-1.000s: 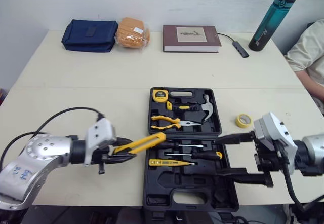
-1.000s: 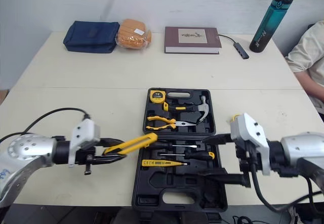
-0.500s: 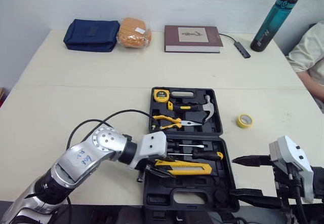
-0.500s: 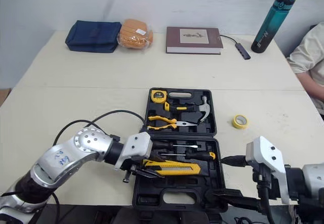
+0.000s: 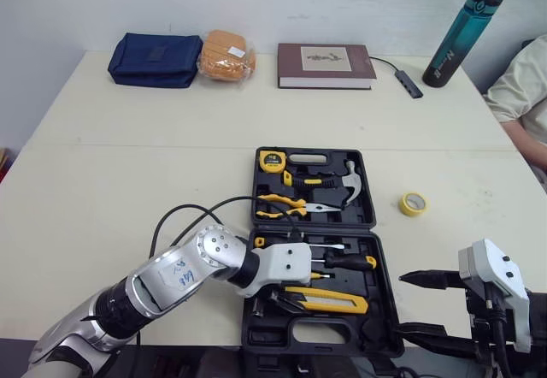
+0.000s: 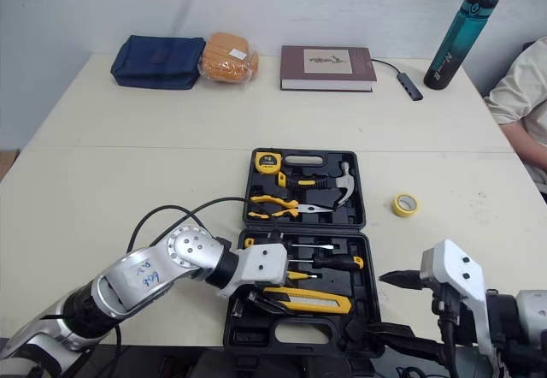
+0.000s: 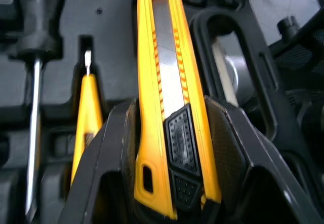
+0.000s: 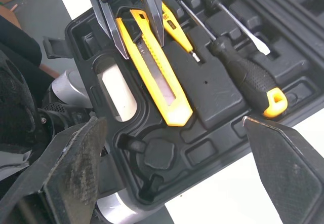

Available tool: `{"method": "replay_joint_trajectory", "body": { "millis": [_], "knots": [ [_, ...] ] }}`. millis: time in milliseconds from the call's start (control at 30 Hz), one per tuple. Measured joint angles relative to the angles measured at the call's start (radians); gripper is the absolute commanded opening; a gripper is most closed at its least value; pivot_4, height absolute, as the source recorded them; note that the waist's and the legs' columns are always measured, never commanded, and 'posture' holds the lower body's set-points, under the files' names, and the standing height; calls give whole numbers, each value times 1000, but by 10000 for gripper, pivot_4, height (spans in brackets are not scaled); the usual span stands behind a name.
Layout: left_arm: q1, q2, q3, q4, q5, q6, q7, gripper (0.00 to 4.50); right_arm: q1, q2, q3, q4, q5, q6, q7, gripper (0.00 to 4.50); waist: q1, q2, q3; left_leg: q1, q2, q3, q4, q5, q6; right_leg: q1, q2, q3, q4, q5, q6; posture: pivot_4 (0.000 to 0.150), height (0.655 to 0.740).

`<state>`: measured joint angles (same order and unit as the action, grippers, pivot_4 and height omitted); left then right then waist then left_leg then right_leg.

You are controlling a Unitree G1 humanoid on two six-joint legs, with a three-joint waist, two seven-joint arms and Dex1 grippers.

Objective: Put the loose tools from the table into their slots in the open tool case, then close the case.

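The black tool case (image 5: 376, 327) lies open at the table's front middle. My left gripper (image 5: 285, 299) is shut on the handle end of a yellow utility knife (image 5: 329, 301). The knife lies lengthwise low over the case's near half, just in front of the screwdrivers (image 5: 342, 261); I cannot tell if it is seated. The left wrist view shows both fingers (image 7: 114, 138) clamping the knife (image 7: 169, 97) beside a yellow tester pen (image 7: 88, 117). My right gripper (image 5: 403, 305) stands open right of the case's front corner. A yellow tape roll (image 5: 412, 203) sits loose on the table.
The case's far half holds a tape measure (image 5: 271, 161), pliers (image 5: 286, 207) and a hammer (image 5: 346, 181). Along the table's back edge are a navy pouch (image 5: 154, 59), an orange packet (image 5: 226, 55), a book (image 5: 325, 64) and a teal bottle (image 5: 460, 34). A person's sleeve (image 5: 523, 87) is at the right.
My left gripper has carried the knife from left of the case to over its near half and lowered it. My right gripper has pulled back toward the front right.
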<state>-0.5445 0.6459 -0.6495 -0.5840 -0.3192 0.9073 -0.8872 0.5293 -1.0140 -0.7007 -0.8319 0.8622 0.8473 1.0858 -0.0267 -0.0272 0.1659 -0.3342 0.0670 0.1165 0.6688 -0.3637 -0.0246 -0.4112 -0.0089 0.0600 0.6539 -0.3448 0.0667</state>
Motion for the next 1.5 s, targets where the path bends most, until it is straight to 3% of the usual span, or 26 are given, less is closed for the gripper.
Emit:
{"method": "replay_joint_trajectory", "body": {
  "millis": [133, 200, 367, 467, 567, 667, 767, 800, 833, 967, 1500],
  "knots": [
    [7, -22, -4, -16, 1, 48, 23, 13456, 14, 5, -3, 0, -8, -1, 1, 45000, 1, 0, 0, 0, 0, 0, 1, 0, 0, 1, -1, 0, 0, 0, 0, 1500, 7400],
    [9, -24, -7, -20, 2, 56, 25, 23961, 19, 5, -3, 0, -10, -3, 1, 45000, 4, 0, 0, 0, -1, 0, 2, 0, 0, 1, -1, 0, 0, 0, 0, 1500, 7400],
    [16, -47, 14, -29, -19, 53, 18, 44745, 28, 6, -3, 7, -21, -16, 5, 45000, 6, 0, 0, 0, 0, 0, 3, 0, 1, 1, -1, 0, 0, 0, 0, 1500, 7400],
    [28, -76, 52, -34, -58, 26, 6, 44745, 28, 6, -3, 7, -21, -18, 5, 45000, 7, 0, 0, -1, 0, -1, 5, 0, 1, 1, 0, 0, 1, 0, 0, 1500, 7400],
    [52, -35, 103, -30, -66, -68, -34, 44745, 32, 8, -8, 7, -21, -18, 4, 45000, -1, 0, 0, 0, 0, -1, 4, 0, 1, 1, 0, 0, 2, 0, 0, 1500, 7400],
    [106, -42, 141, -2, -65, -243, -92, 37204, 36, 11, -13, 8, -21, -18, 4, 45000, 0, 0, -1, 0, 0, -1, 5, 0, 1, 1, 0, 0, 2, 0, 0, 1500, 7400],
    [150, -85, 139, 86, -57, -380, -131, 26107, 32, 13, -13, 8, -21, -20, -1, 45000, 1, 0, 0, 0, -1, -1, 7, -1, 1, 1, 0, 0, 2, 0, 1, 1500, 7400],
    [159, -100, 139, 116, -54, -411, -137, 19619, 31, 14, -13, 8, -21, -20, -4, 45000, 2, 0, 0, -1, -1, -2, 7, -1, 2, 1, 0, 0, 2, 0, 1, 1500, 7400],
    [159, -102, 138, 129, -52, -423, -141, 18323, 30, 14, -13, 8, -21, -20, -6, 45000, 2, 0, 0, -1, -1, -2, 7, -1, 2, 1, 0, 0, 2, 0, 1, 1500, 7400],
    [161, -140, 137, 194, -34, -479, -153, 1287, 17, 17, 6, 8, -24, -27, -19, 45000, 1, 0, 0, -1, -1, -2, 8, -2, 2, 1, 0, 0, 2, 0, 1, 1500, 7400],
    [152, -106, 49, 254, 102, -496, -198, 570, 6, 21, 26, 8, -29, -37, -35, 45000, 0, 0, -1, 0, 0, -2, 8, -2, 3, 2, 0, 0, 3, 0, 1, 1500, 7400]
  ]
}}
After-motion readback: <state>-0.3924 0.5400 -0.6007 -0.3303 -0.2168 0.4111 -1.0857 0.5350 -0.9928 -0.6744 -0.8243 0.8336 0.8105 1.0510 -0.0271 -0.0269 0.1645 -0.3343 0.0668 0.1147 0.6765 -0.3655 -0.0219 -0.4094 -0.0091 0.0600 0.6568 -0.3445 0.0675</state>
